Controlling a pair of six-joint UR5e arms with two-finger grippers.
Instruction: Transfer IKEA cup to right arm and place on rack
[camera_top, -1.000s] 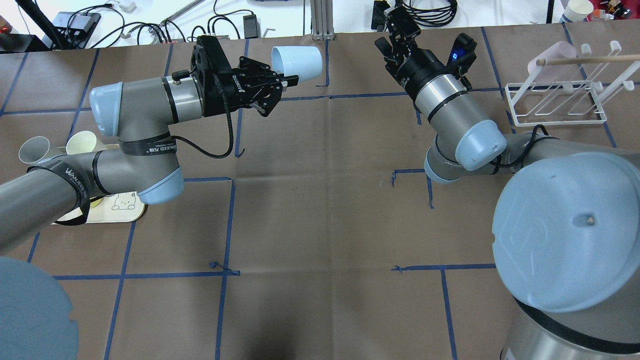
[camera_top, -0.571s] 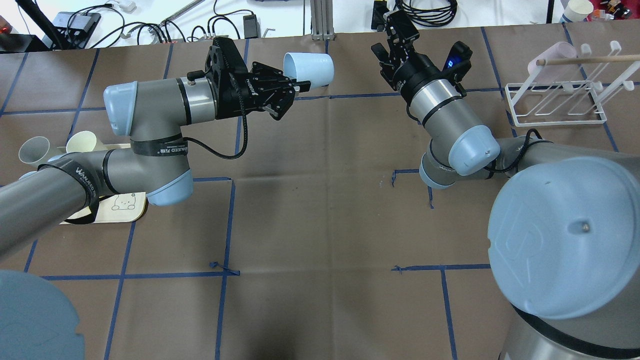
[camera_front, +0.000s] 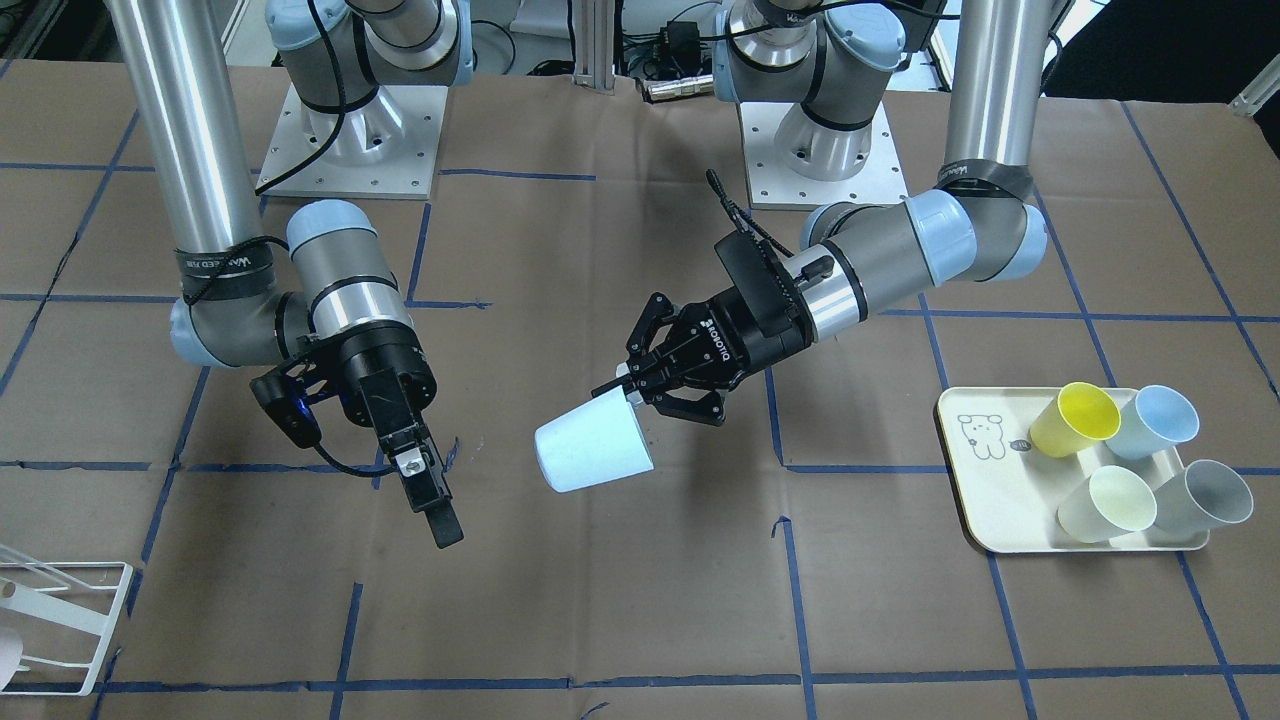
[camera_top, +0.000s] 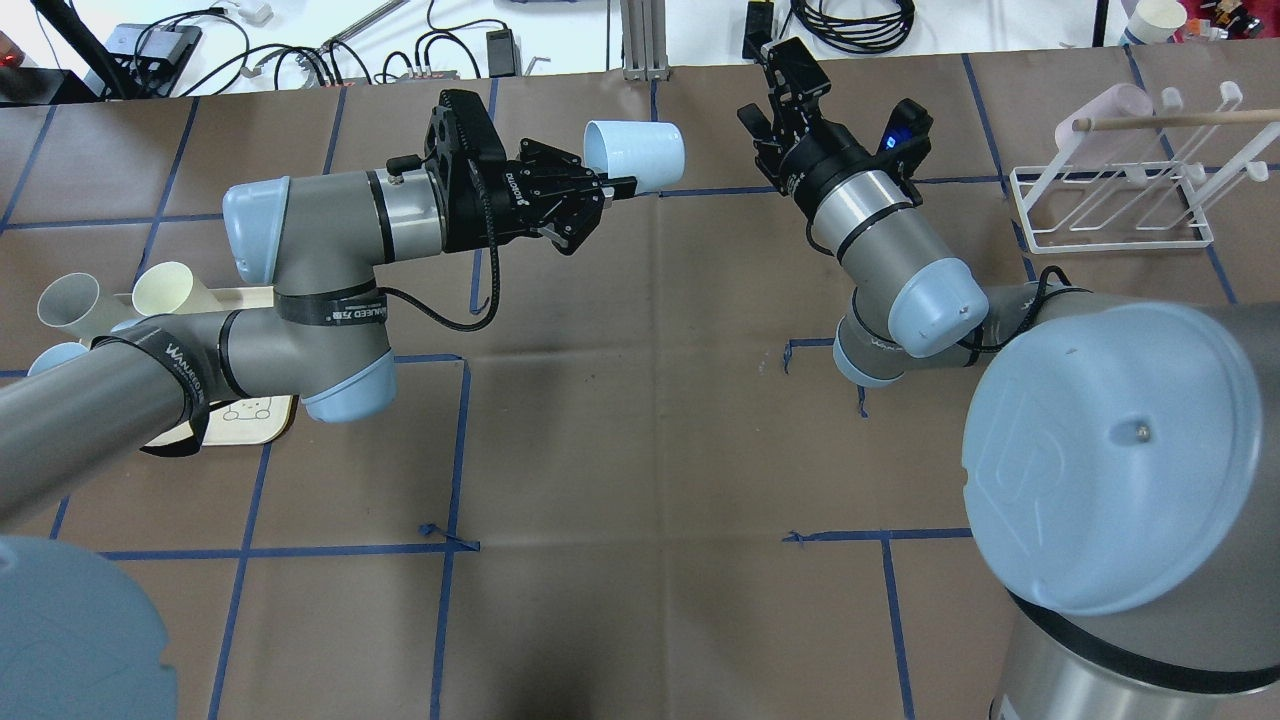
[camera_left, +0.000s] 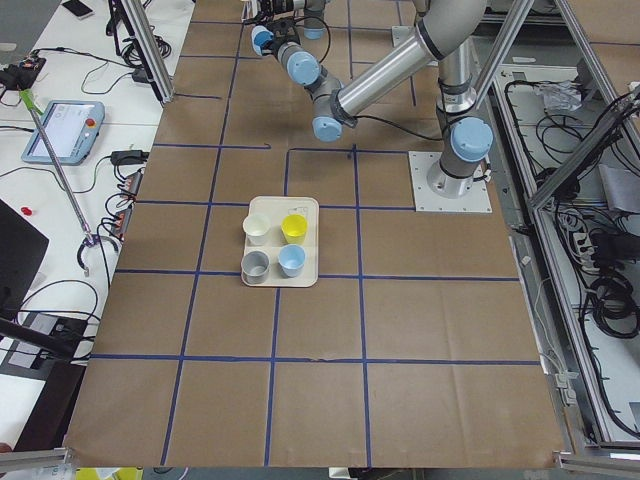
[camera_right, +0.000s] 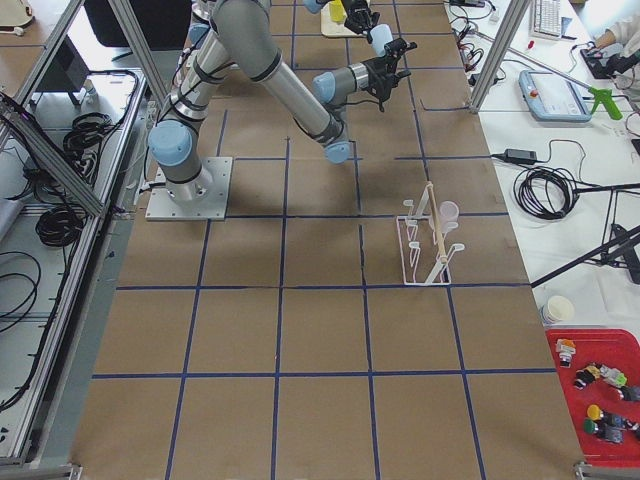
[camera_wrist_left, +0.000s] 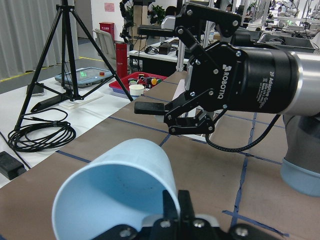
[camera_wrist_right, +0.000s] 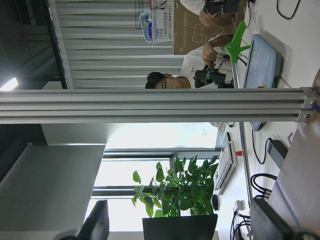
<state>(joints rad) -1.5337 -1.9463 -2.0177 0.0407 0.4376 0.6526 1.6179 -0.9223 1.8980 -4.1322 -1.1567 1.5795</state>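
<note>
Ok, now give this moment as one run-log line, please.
left gripper: shut on blue cup rim, cup airborne | right gripper: open, apart from cup | rack: blue cup not placed

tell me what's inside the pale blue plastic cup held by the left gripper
The pale blue plastic cup looks empty. One finger of the left gripper sits inside its rim, hiding a little of the lower wall.
</note>
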